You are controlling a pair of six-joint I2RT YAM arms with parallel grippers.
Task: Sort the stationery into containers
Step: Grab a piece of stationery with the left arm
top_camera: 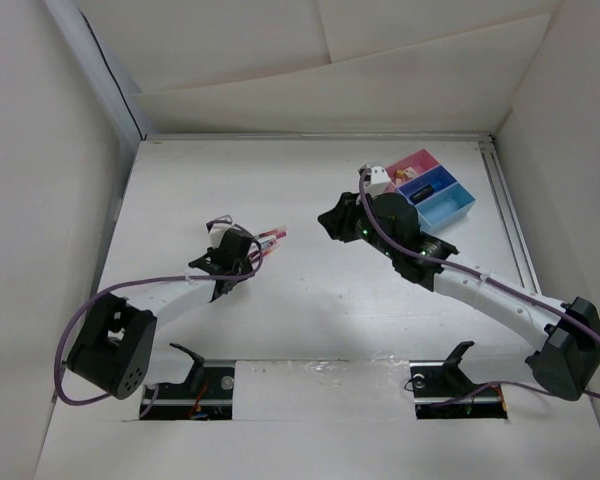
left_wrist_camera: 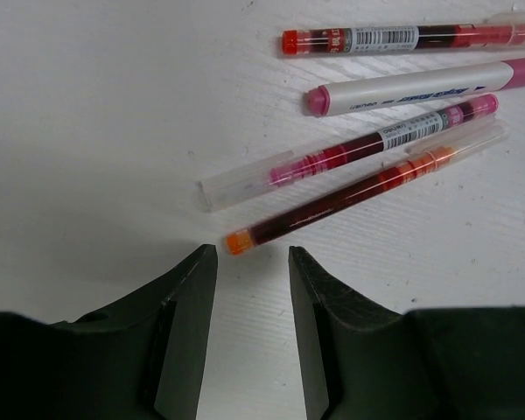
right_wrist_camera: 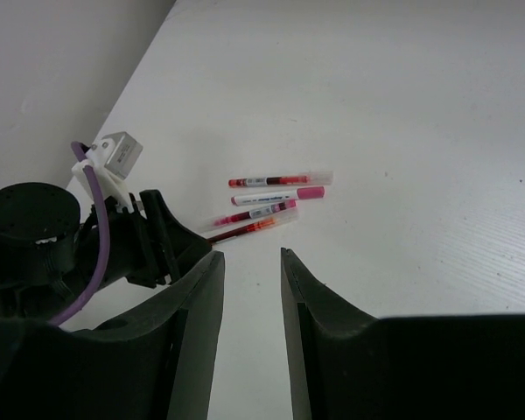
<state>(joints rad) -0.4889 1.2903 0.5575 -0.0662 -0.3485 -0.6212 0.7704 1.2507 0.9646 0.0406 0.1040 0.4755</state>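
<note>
**A:** Orange, that's the tip of the nearest pen (left_wrist_camera: 332,197), lying at twelve o'clock just off the left jaws. They stand partly open with nothing between them.

**B:** There's the danger. Pinch it at the very tip and the length hangs out to one side. I'd expect it to swing or slip on the carry.

**A:** And the pink pen (left_wrist_camera: 385,140) lies just beside it, toward one o'clock. A careless bite could catch both.

**B:** Give me a count.

**A:** Four on the table (top_camera: 180,180): orange pen, pink pen, white marker (left_wrist_camera: 420,87), red pen (left_wrist_camera: 411,39). From overhead they're bunched at nine o'clock of centre.

**B:** Containers?

**A:** Three joined in a row at two o'clock: pink tray (top_camera: 412,165), dark blue tray (top_camera: 427,187), light blue tray (top_camera: 448,210). The pink and dark blue hold something, but it's too small to count.

**B:** Right jaws?

**A:** Parted, empty, over the middle of the table, well to the left of the trays, well apart from the pens.
</note>
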